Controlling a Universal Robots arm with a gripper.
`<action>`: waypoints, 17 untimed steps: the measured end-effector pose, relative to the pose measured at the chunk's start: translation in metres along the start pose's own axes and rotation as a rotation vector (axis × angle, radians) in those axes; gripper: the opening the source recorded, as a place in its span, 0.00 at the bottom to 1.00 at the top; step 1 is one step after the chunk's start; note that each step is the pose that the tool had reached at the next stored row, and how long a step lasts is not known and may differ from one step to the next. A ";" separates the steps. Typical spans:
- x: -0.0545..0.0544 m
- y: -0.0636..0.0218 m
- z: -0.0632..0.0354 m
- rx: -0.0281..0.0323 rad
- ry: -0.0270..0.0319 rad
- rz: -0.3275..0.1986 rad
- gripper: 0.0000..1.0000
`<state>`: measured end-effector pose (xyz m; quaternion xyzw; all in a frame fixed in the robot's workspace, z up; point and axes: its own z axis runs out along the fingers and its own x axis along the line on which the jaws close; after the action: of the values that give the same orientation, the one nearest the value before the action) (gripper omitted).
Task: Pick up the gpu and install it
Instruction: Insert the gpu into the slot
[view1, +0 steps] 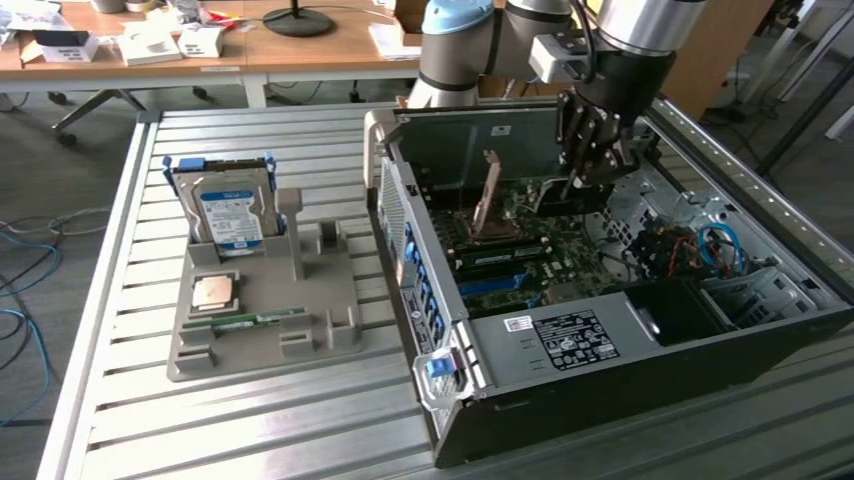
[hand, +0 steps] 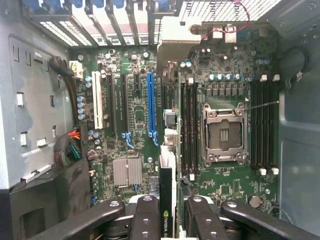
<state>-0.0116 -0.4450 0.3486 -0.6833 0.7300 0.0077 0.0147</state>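
Grips the gpu (hand: 169, 175) pinched edge-on in the closed claw (hand: 172, 217), low inside the computer case (view1: 561, 400), over the motherboard (hand: 135, 125). Best kept upright, squared to the blue slot (hand: 151, 107), end toward the rear openings (hand: 100, 22); press evenly, without twisting.

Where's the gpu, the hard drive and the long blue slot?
gpu (hand: 166, 195): wrist view, on its thin edge, seen end-on.
hard drive (view1: 230, 218): exterior view, on its blue label.
long blue slot (hand: 151, 107): wrist view, on its middle.
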 end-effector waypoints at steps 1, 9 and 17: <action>0.000 0.0000 0.0000 0.0000 -0.0001 0.000 0.26; 0.000 0.0073 0.0001 0.0000 -0.0002 0.000 0.26; 0.001 0.0205 0.0000 0.0000 -0.0001 0.000 0.26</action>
<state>-0.0321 -0.4450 0.3484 -0.6833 0.7300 0.0077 0.0147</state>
